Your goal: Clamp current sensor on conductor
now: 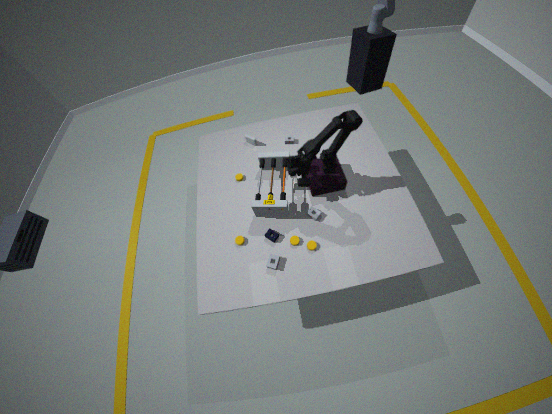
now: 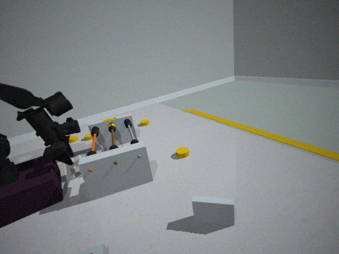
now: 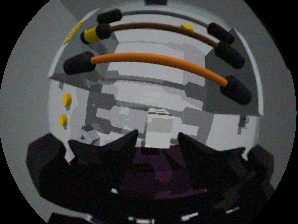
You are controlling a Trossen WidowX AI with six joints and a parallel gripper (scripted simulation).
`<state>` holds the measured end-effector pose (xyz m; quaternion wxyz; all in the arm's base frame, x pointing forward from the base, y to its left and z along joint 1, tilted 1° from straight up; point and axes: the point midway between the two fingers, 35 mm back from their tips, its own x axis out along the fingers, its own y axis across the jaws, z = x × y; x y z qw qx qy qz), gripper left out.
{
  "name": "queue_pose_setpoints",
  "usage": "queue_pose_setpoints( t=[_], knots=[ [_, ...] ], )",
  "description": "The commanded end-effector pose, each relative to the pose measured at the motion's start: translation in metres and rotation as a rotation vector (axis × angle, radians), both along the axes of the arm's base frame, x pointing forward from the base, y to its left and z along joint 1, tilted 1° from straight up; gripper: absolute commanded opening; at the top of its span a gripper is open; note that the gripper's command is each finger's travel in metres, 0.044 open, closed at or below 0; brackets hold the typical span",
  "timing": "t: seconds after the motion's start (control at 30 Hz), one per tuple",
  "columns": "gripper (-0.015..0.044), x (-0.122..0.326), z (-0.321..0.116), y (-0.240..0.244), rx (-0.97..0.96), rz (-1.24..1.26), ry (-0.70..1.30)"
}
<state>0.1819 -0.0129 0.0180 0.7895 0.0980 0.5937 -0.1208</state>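
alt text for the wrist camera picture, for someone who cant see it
The gripper's dark open fingers point toward a small pale block-shaped object. Beyond it, an orange cable, a brown cable and a grey cable run between two grey panels.

Beside the conductor stand (image 1: 270, 211) (image 2: 118, 175) (image 3: 222, 95), the gripper (image 1: 300, 181) (image 2: 71, 160) (image 3: 158, 133) is blending its fingertips into dark shapes in the top view. The stand's yellow label (image 1: 269, 202) (image 2: 110, 119) (image 3: 74, 31) is carrying lettering too small to read. Left of the stand, the exterior frame is cropping the purple base (image 1: 327, 184) (image 2: 31, 196) (image 3: 157, 172); nearer than the stand, its bottom edge is cutting off a grey block (image 1: 290, 140) (image 2: 98, 249). Below the stand's orange conductor (image 1: 284, 180) (image 2: 94, 142) (image 3: 150, 58), a pale shape (image 3: 160, 129) is showing too blurrily to identify.
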Motion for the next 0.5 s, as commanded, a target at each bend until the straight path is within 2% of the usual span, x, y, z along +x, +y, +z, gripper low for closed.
queue_pose_setpoints(
  t=[0.0,0.1,0.27,0.47],
  knots=[
    [0.0321,-0.003,0.019,0.002,-0.002,-0.002,-0.003],
    [0.0321,-0.015,0.05,0.004,-0.004,-0.006,-0.004],
    [0.032,-0.016,0.053,0.004,-0.008,0.009,-0.001],
    [0.032,-0.009,0.056,0.002,-0.101,0.489,0.11]
  ],
)
